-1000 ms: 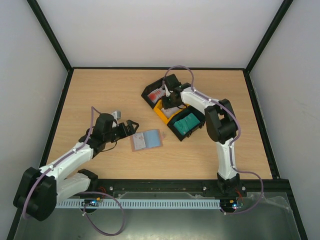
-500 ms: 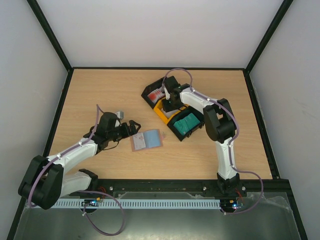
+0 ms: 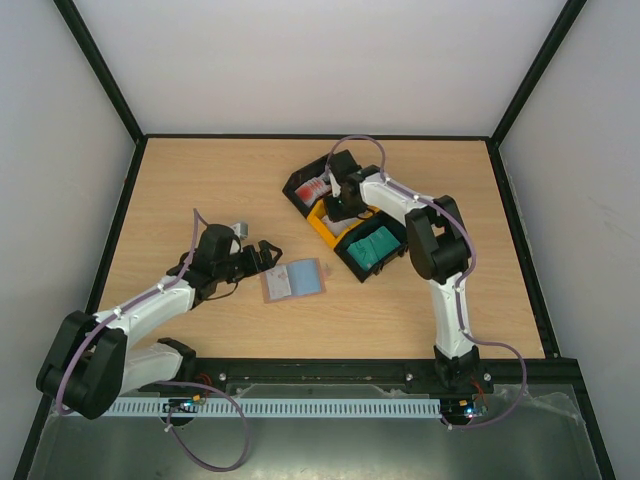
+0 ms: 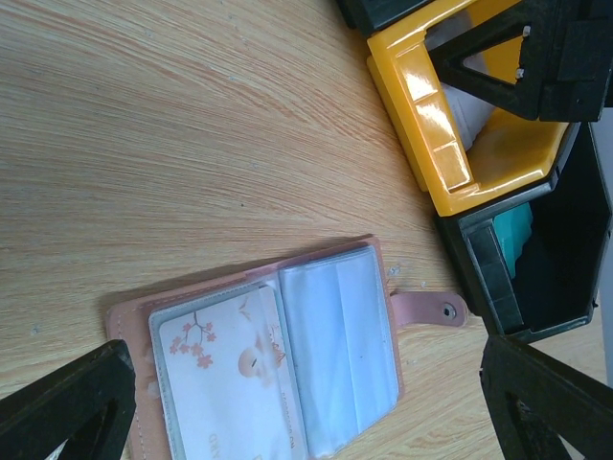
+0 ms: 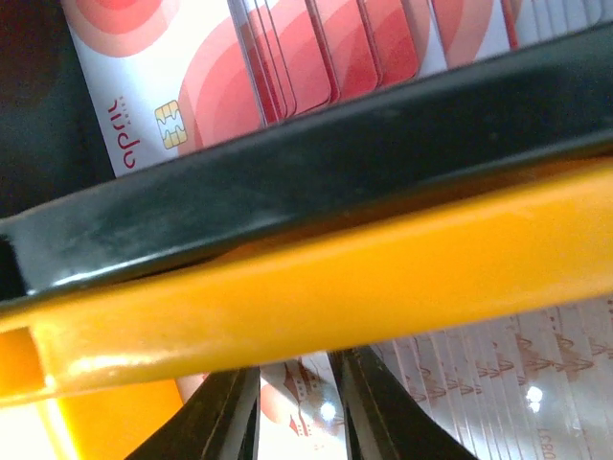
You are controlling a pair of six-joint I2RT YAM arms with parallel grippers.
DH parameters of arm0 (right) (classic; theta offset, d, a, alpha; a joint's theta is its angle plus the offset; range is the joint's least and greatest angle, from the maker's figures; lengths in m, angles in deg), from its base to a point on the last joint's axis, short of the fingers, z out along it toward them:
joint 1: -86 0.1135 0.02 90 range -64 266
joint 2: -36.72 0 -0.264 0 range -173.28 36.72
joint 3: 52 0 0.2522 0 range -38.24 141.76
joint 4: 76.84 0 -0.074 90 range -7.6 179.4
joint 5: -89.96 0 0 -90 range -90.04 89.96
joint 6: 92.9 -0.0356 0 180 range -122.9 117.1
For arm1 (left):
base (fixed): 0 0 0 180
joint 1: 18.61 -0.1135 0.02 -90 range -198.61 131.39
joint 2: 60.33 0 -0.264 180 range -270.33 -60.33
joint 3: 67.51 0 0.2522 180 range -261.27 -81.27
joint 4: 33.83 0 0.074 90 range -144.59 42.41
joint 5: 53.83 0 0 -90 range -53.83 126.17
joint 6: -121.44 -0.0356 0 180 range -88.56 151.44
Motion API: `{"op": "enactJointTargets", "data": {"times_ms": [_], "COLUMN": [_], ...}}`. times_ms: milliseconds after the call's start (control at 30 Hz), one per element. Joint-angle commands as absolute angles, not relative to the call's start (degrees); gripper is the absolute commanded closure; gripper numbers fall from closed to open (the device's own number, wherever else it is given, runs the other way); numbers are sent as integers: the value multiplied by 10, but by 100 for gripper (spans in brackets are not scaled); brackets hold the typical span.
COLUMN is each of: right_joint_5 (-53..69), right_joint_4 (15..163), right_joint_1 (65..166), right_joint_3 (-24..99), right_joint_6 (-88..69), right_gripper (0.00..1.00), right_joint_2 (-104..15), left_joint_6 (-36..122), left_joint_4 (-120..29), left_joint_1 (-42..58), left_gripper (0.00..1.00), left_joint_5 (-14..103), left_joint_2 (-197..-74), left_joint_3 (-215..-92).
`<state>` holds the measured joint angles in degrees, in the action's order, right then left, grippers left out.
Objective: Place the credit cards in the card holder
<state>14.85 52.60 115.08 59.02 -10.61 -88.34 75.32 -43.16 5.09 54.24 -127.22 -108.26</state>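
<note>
My right gripper straddles a credit card in the orange tray, hold uncertain; my left gripper gapes. Pinch just one.

Both arms are built of white tubular links joined by bulky, rounded black joints, the left arm rising from a black base at seven o'clock in the overhead view and the right arm from one at five o'clock. A thin purple cable runs along each arm, looping free near the base and again near the wrist. The left gripper and right gripper are black too, their fingers hollow triangular frames.
</note>
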Motion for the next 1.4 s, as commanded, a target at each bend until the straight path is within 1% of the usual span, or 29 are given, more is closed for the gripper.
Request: {"op": "enactJointTargets", "data": {"times_ms": [0,200,700,867,933,1100,1267,1367], "right_joint_5": [165,179,204,249,268,274,271,262], "right_joint_4": [493,499,515,521,530,528,528,525], "right_joint_1": [1152,1152,1159,1161,1161,1165,1166,1170], "right_joint_3": [589,574,514,505,499,498,497,503], "right_joint_6": [-119,-122,-116,-107,-108,-108,-113,-113], "right_gripper": [78,82,82,89,90,90,81,79], "right_joint_2": [-878,-856,-801,-793,-786,-790,-792,-799], "left_joint_6": [740,734,738,737,736,733,730,730], "left_joint_4": [-424,-431,-425,-426,-428,-435,-438,-438], "left_joint_1": [49,48,48,48,48,48,48,48], "left_gripper": [1,1,1,1,1,1,1,1], "left_joint_5": [550,545,542,540,540,537,534,535], "left_joint_2": [-1271,-1270,-1275,-1278,-1279,-1274,-1275,-1277], "left_joint_3": [-1085,-1079,-1072,-1071,-1072,-1075,-1078,-1078]}}
